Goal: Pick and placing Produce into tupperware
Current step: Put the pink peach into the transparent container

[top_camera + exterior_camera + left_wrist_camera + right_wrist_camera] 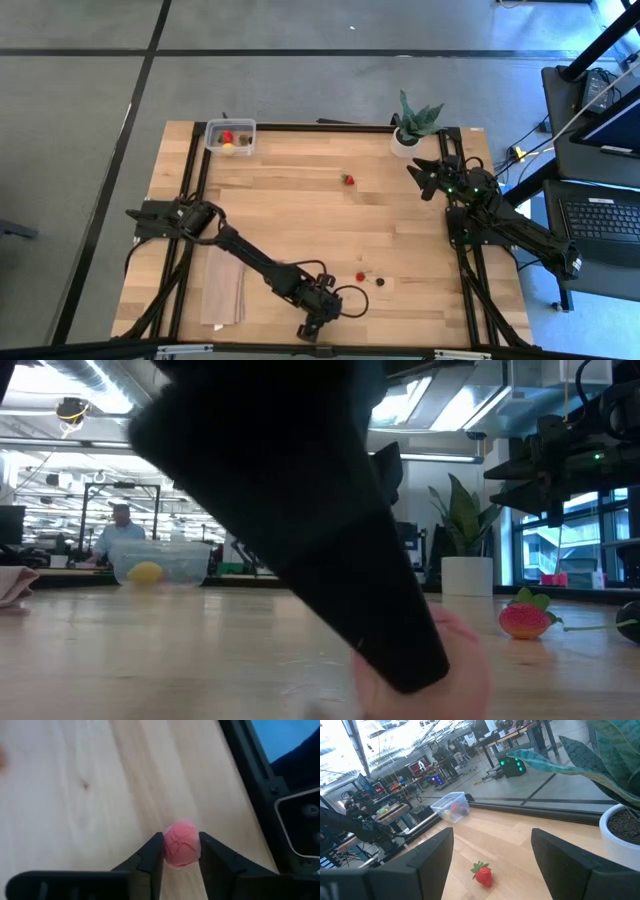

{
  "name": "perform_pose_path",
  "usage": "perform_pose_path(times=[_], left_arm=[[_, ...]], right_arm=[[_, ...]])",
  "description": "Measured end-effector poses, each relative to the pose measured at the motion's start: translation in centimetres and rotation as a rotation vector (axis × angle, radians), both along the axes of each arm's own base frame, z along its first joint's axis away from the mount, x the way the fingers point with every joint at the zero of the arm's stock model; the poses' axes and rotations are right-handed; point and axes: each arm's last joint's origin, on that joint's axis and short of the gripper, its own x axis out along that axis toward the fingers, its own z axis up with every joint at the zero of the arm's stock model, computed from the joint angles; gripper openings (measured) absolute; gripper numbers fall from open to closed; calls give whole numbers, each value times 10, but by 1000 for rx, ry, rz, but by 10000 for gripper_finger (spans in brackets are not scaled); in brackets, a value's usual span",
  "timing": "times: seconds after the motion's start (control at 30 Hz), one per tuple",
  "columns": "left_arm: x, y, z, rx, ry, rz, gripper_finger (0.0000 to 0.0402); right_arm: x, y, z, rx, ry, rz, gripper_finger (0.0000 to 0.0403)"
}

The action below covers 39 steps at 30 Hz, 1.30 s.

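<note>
1. Closest to the lens in the left wrist view, a pink raspberry-like piece (181, 844) sits between the left gripper (181, 860) fingers, which touch it on both sides; it looks clamped and just raised off the wood.
2. That gripper (318, 308) works close to the table's near edge, so there is little room on that side for the lift.
3. The tupperware (230, 137) stands at the far left corner and already holds a red piece (227, 136) and a yellow piece (229, 150).
4. Left to move: a strawberry (348, 179) mid-table, a small red piece (360, 276) and a dark berry (379, 281) just beside the left gripper, plus the pink one. The task seems less than half done.
5. The wood between grip and container lies open; only the tan cloth (222, 292) lies near that path.
6. The right gripper (430, 178) waits beside the potted plant (414, 123), jaws spread, well clear.
</note>
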Motion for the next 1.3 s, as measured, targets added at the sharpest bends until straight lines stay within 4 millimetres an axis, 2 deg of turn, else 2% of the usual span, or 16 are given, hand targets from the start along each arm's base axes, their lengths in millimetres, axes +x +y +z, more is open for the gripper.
perform_pose_path(times=[0.13, 0.27, 0.4, 0.5, 0.67, 0.77, 0.83, 0.93, 1.07, 1.3], left_arm=[[1, 12, 6, -1, 37, 47, 86], [-2, 35, 36, 28, 47, 96, 89], [-13, 68, 87, 155, -31, 170, 94], [-31, 97, 134, 283, -115, 261, 95], [-74, 148, 208, 462, -273, 500, 95], [-104, 177, 245, 535, -370, 680, 96], [-122, 195, 262, 577, -415, 799, 96], [-144, 217, 281, 589, -474, 972, 96], [-168, 244, 295, 570, -507, 1158, 96], [-188, 298, 289, 693, -353, 1363, 96]], right_arm=[[0, 0, 0, 0, 0, 0, 269], [0, 0, 0, 0, 0, 0, 269], [0, 0, 0, 0, 0, -1, 269], [0, 0, 0, -1, 0, -1, 269], [0, 0, 0, 6, -4, 0, 269], [0, 0, 0, 14, -10, 4, 269], [0, 0, 0, 16, -11, 4, 269], [0, 0, 0, 0, -1, 5, 269], [0, 0, 0, 2, -2, 5, 269], [0, 0, 0, 2, -3, 5, 269]])
